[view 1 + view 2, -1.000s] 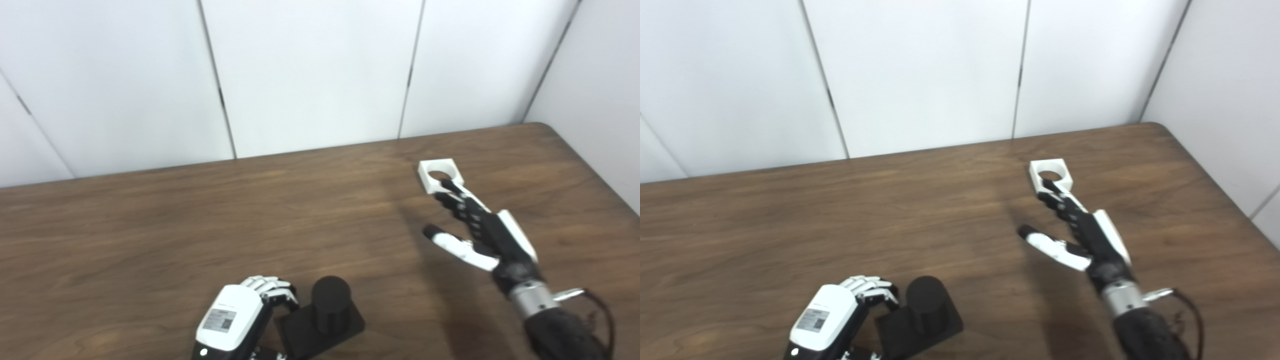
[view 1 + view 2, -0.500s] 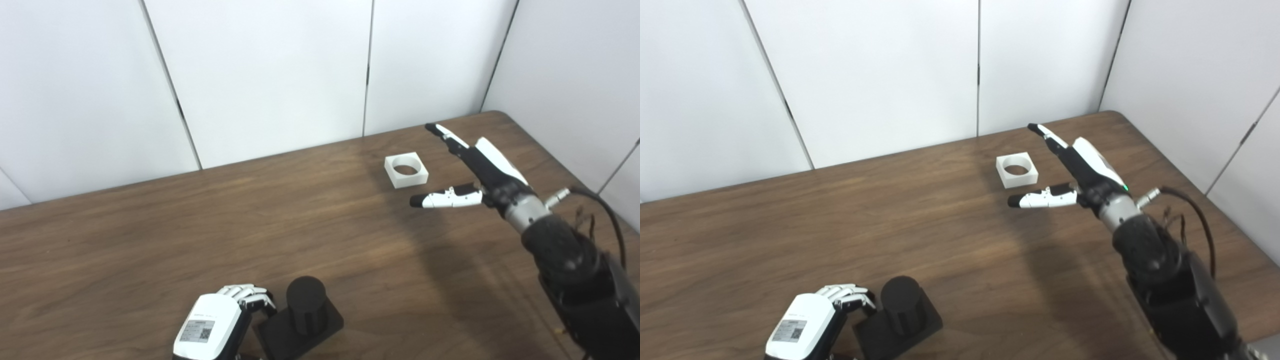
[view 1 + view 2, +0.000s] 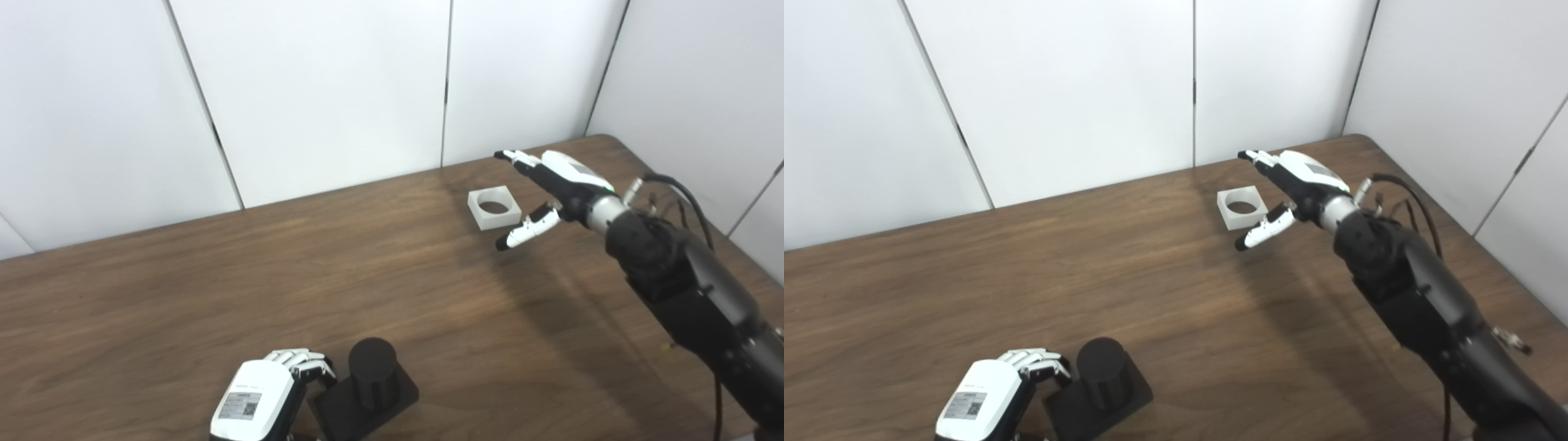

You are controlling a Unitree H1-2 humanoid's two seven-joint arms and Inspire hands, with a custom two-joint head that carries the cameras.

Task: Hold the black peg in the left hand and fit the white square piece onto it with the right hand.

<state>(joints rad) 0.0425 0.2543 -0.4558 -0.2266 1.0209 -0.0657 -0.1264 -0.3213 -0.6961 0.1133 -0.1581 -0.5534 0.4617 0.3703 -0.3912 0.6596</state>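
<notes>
Wooden table (image 3: 184, 288) bears white square piece (image 3: 494, 207), unheld beside spread right hand (image 3: 554, 187); left hand (image 3: 275, 392) curls against black peg (image 3: 372, 383).

The black peg (image 3: 371, 372) is a short upright cylinder on a flat square black base, standing at the table's near edge. The white square piece (image 3: 494, 207), with a round hole through it, lies flat toward the far right side of the table, well apart from the peg.

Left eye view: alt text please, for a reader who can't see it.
Right hand hovers open beside the white square piece lying on the wooden table. Near the front edge, the left hand curls against the black peg.
</notes>
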